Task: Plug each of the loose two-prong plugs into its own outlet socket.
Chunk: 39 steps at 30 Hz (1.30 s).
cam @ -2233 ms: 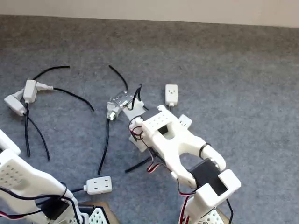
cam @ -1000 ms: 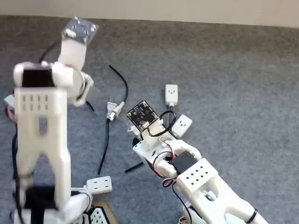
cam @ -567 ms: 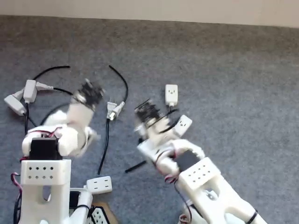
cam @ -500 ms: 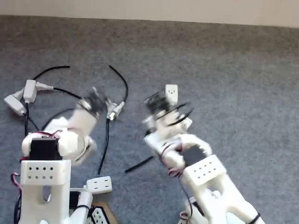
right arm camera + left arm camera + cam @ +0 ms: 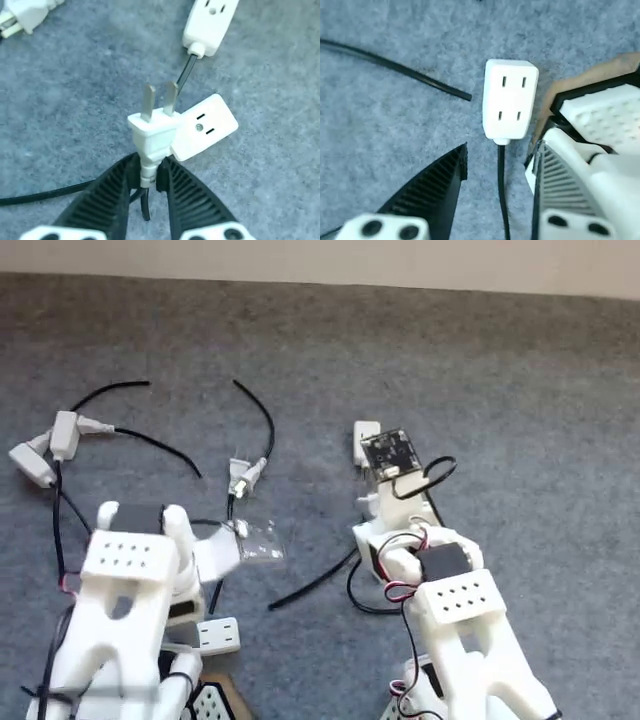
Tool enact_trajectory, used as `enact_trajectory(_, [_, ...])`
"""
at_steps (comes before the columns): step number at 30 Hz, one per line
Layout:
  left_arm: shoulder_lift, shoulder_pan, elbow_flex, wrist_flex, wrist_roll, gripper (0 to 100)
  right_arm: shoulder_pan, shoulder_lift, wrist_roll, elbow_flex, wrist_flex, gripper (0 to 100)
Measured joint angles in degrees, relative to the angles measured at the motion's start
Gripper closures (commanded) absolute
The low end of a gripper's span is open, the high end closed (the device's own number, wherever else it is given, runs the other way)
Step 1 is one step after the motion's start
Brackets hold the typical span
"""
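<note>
My right gripper (image 5: 147,167) is shut on a white two-prong plug (image 5: 151,132), prongs pointing away from the wrist, black cord trailing behind. Just past the prongs lies a white outlet socket (image 5: 204,127), and farther off a second socket (image 5: 210,19). In the high view the right arm (image 5: 400,475) covers the middle sockets, with one socket's edge (image 5: 364,432) showing. My left gripper (image 5: 497,160) is open above another white socket (image 5: 510,100), which lies near the table's front edge (image 5: 214,636). A loose plug (image 5: 243,476) rests on the carpet between the arms.
A joined plug and socket pair (image 5: 52,445) with black cords lies at the far left. A black cord end (image 5: 400,72) runs beside the near socket. A wooden base plate (image 5: 590,82) and arm mount stand next to that socket. Grey carpet stretches open at the back and right.
The left arm swung down from high at the back left toward the front socket. The right arm carried its plug and trailing cord farther back and right, over the middle sockets.
</note>
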Motion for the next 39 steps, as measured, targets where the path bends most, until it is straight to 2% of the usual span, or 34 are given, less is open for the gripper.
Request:
enact_trajectory(9, [-15.65, 7.74, 14.24, -9.67, -0.35, 76, 0.26, 0.0, 0.0, 0.0, -0.35, 99.3])
enact_trajectory(15, [-20.22, 10.11, 22.33, -16.88, -0.35, 76, 0.35, 0.0, 0.0, 0.0, -0.35, 99.3])
enact_trajectory(23, [-20.75, 10.29, 22.51, -17.14, -0.44, 76, 0.35, 0.0, 0.0, 0.0, -0.35, 99.3])
enact_trajectory(27, [-20.57, 10.55, 20.04, -13.89, -0.44, 76, 0.35, 0.0, 0.0, 0.0, -0.35, 99.3])
enact_trajectory(39, [-20.66, 17.76, 19.96, -13.36, -6.33, 76, 0.35, 0.0, 0.0, 0.09, -1.05, 99.3])
